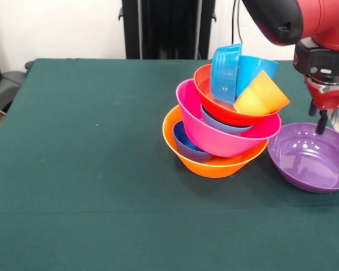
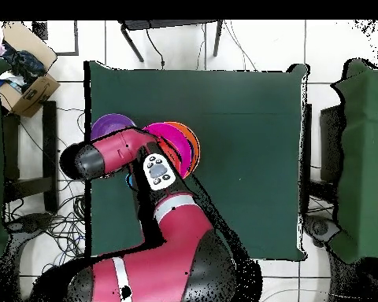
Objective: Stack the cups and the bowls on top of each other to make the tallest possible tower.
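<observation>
Front view: the tower [image 1: 223, 127] is standing right of centre on the green table [image 1: 90, 169]; the large orange bowl [image 1: 212, 164] is serving as its base, a small dark blue bowl [image 1: 186, 144] lying inside it; the large pink bowl [image 1: 223, 135] is sitting tilted on that, so the pile is leaning; a shallow light blue bowl [image 1: 223, 124] is showing between the pink bowl and the red-orange bowl [image 1: 229, 110] above; on top, a blue piece [image 1: 225, 72], a light blue cup [image 1: 251, 70] and a yellow cup [image 1: 261, 95] are resting on their sides, wedged by the rim rather than nested upright. The wide purple bowl [image 1: 313, 158] is lying apart from the pile, just beside its right edge, not yet stacked. The gripper [image 1: 323, 121] is hanging over the purple bowl's far rim; whether its claw is released or clenched I cannot tell; judged, it is being placed there to take this bowl next.

Overhead view: the arm [image 2: 157, 169] is covering most of the pile; only the rims of the pink bowl and the orange bowl are peeping out beside it; the purple bowl is sitting at the table's left edge, partly under the arm; the gripper itself is being hidden here.
</observation>
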Robot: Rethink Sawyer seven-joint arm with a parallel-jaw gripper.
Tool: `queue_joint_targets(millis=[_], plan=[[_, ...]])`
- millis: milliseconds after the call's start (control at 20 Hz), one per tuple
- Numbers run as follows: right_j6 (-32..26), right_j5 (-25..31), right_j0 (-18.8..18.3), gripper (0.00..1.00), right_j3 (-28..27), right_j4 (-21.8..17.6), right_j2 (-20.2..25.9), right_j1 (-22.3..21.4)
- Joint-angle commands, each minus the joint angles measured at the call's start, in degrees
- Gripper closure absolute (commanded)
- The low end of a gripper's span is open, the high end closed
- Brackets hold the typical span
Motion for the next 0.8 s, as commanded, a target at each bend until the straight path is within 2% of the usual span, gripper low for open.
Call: queue_joint_targets(millis=[50, 650, 800], plan=[[9.62, -3.99, 0.64, 0.00, -3.26, -3.92, -3.48, 3.56], [10.27, -6.74, 4.33, 0.00, -7.27, -4.09, -6.29, 7.67], [10.12, -7.44, 4.19, 0.00, -5.91, -3.66, -6.86, 6.97]])
